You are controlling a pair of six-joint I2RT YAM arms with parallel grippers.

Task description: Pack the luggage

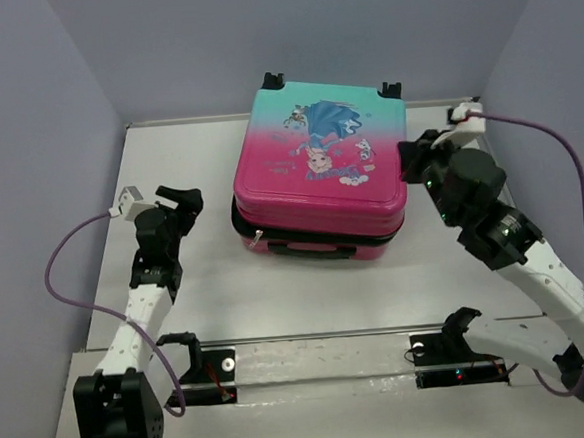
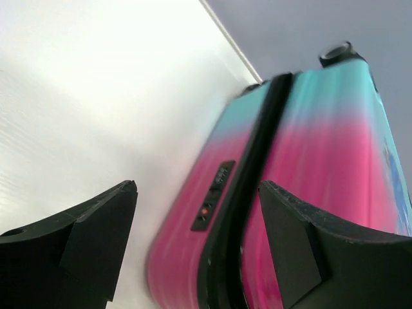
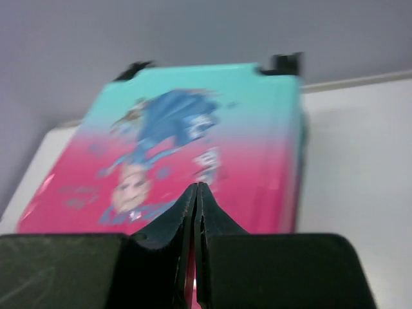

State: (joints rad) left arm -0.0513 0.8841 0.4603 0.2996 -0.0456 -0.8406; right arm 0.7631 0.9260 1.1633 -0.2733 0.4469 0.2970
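Note:
The luggage [image 1: 319,172] lies flat and closed in the middle of the table, its pink-to-teal lid with a princess print facing up, black wheels at the far end. My left gripper [image 1: 182,199] hovers to its left, open and empty; the left wrist view looks along the luggage's side [image 2: 212,212] with its black seam and small lock panel, framed by the fingers [image 2: 96,238]. My right gripper [image 1: 413,160] sits at the luggage's right edge, shut with nothing in it. In the right wrist view the closed gripper [image 3: 197,188] points over the lid [image 3: 193,129].
Grey walls close in the white table [image 1: 207,295] on the left, back and right. A purple cable [image 1: 569,170] loops off the right arm and another off the left arm [image 1: 76,284]. A metal rail [image 1: 322,357] with both arm bases runs along the near edge.

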